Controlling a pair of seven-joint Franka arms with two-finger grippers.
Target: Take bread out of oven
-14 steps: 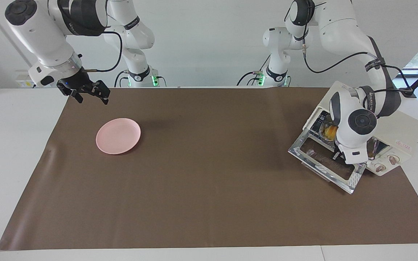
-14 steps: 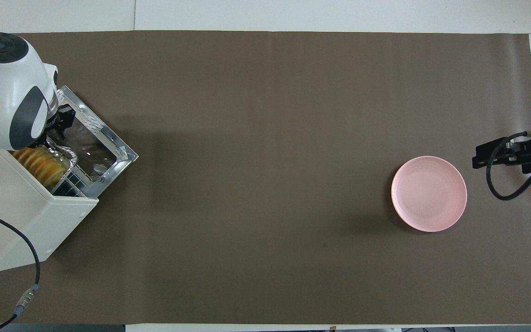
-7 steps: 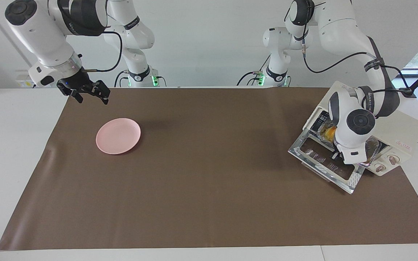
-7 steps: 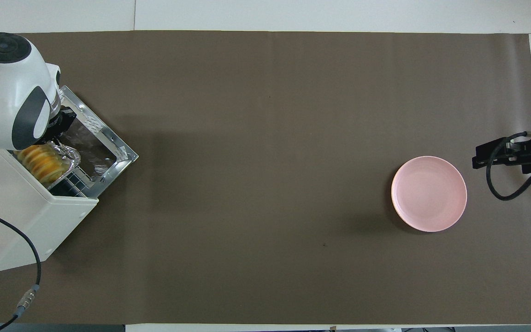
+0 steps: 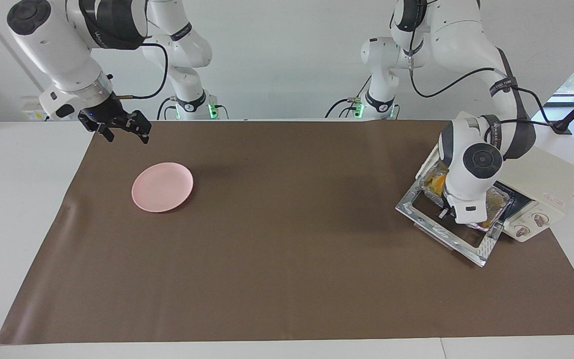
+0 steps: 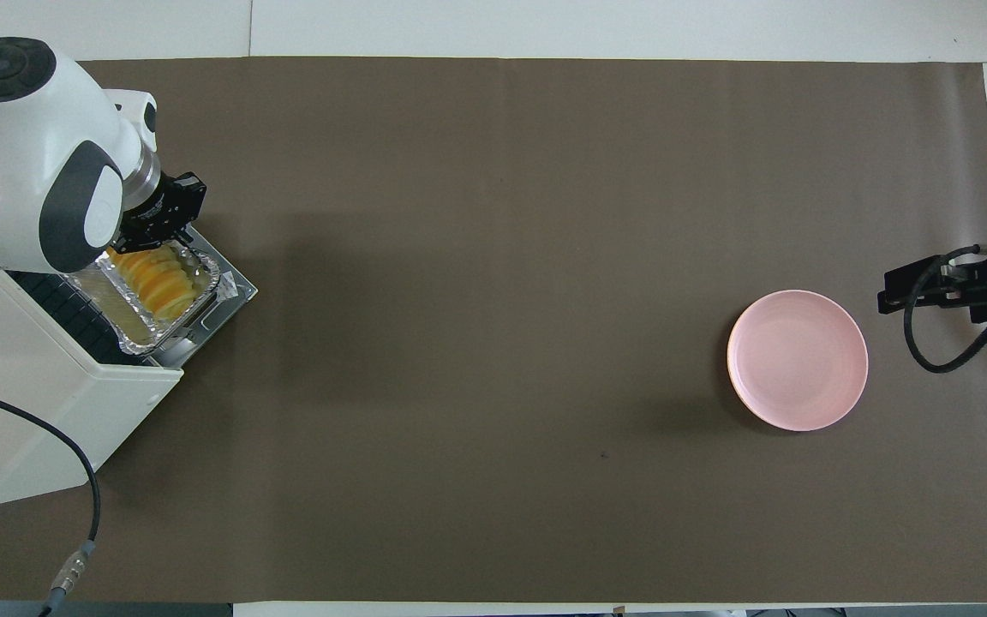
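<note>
The cream-white oven (image 5: 548, 174) (image 6: 48, 394) stands at the left arm's end of the table with its glass door (image 5: 446, 237) (image 6: 239, 289) folded down flat. A crinkled foil tray (image 5: 501, 197) (image 6: 135, 336) sticks halfway out of the oven over the door. The golden ridged bread (image 6: 158, 281) (image 5: 435, 183) lies in the tray. My left gripper (image 6: 164, 233) (image 5: 447, 213) is shut on the tray's rim, at the edge farthest from the oven. My right gripper (image 5: 125, 134) (image 6: 892, 293) hangs open and still over the right arm's end of the mat.
A pink round plate (image 5: 162, 187) (image 6: 798, 360) lies on the brown mat (image 5: 287, 259) toward the right arm's end, close to my right gripper. The left arm's black cable (image 6: 74, 506) hangs by the oven's robot-side end.
My left gripper closed on the foil tray's rim and drew it out of the oven over the open door, bringing the bread into plain sight. The right arm has not moved.
</note>
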